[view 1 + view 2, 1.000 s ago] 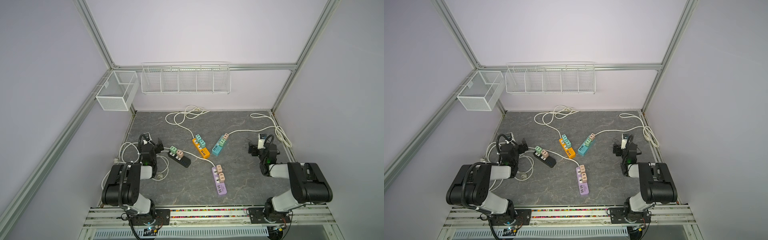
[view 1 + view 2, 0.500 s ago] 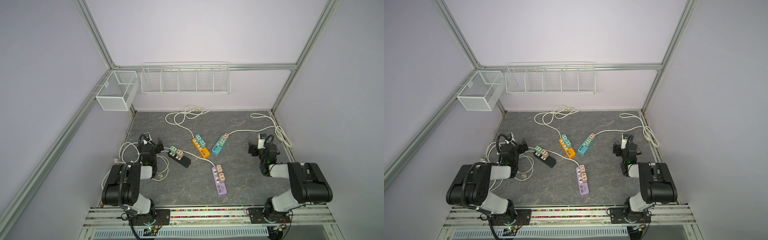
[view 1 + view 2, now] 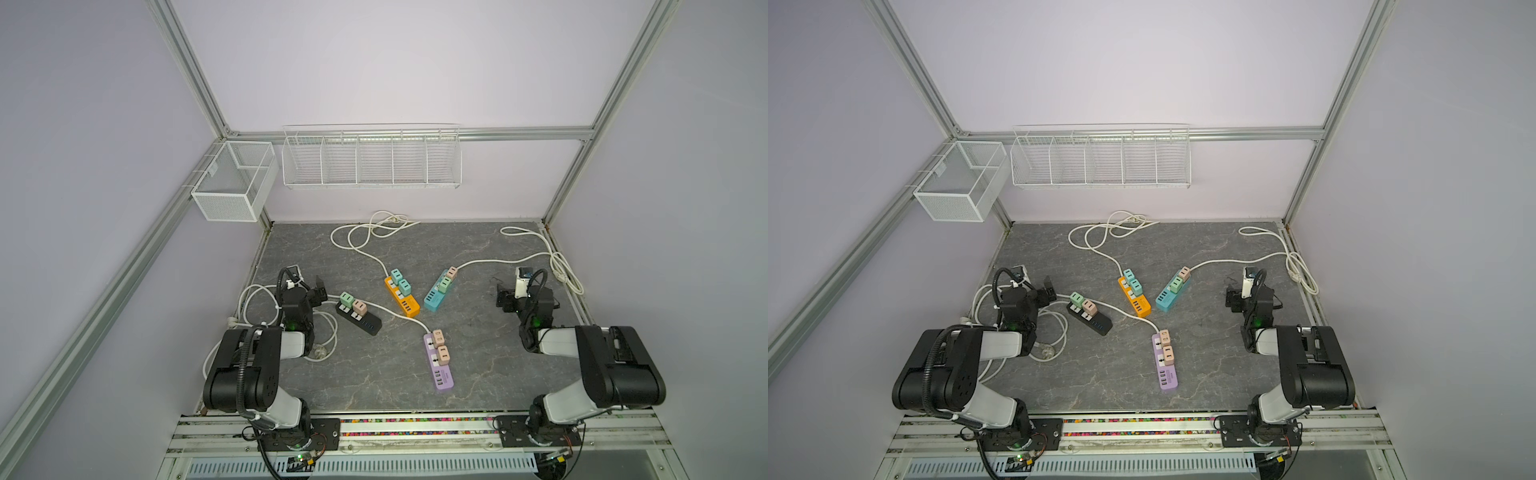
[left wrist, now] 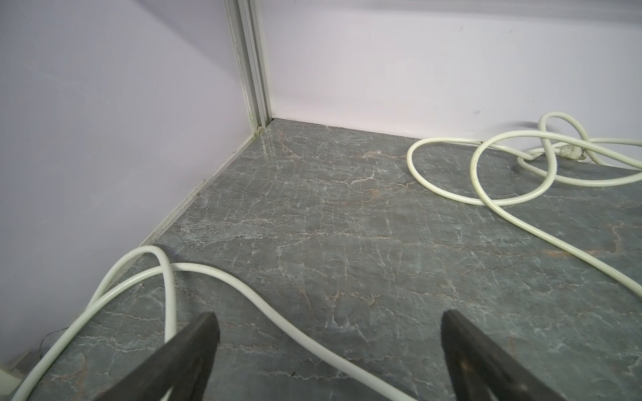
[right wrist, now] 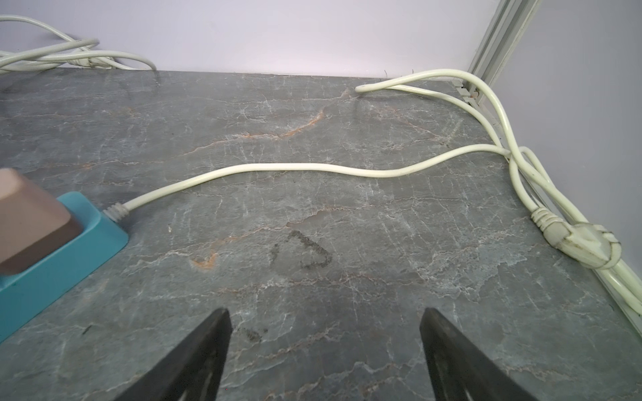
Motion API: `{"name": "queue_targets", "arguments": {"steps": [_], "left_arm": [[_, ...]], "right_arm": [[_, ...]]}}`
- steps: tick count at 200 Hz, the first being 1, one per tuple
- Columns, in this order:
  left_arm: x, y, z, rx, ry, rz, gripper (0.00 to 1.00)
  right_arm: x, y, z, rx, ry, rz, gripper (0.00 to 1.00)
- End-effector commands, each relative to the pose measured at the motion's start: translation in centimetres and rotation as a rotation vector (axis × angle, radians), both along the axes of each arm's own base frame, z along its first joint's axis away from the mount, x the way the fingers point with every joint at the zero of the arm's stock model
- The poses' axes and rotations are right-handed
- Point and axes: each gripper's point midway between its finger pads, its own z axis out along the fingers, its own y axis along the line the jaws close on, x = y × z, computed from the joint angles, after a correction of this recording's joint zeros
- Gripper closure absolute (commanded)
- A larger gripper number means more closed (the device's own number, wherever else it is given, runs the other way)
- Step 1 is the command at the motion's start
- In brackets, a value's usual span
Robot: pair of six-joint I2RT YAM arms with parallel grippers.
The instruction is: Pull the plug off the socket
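Note:
Several power strips lie mid-table in both top views, each holding two plugs. The black strip has a green plug and a pink plug. The orange strip carries two green plugs, the teal strip a pink and a green one, and the purple strip two pink ones. My left gripper is open over a white cord, left of the black strip. My right gripper is open and empty, right of the teal strip and its pink plug.
White cords loop at the back wall, along the right edge and round the left arm. A loose wall plug lies by the right wall. Wire baskets hang above the back edge.

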Motion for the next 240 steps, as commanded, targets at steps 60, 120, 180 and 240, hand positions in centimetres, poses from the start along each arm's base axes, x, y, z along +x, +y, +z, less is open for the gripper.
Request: {"name": "queue_targets", "arguments": {"steps": [60,120,180,240], "left_arm": [[-2.1,0.3,3.8,-0.037,-0.031,0.019,0.01],[-4.5,0.0,7.0,-0.188,-0.004,0.037,0.01],[-7.0,0.2,9.5,-0.444,-0.067,0.106,0.00],[-8.1,-2.3,9.2,-0.546,0.070,0.015,0.00]], "right_arm": [[-0.9,-1.1,3.6,-0.012,-0.010,-0.078,0.12],[-2.4,-2.1,7.4,0.214,0.042,-0.213,0.11],[-4.0,-1.0,7.5,0.444,0.208,-0.256,0.12],[-5.3,4.1,8.6,0.498,0.293,-0.083,0.12]]}}
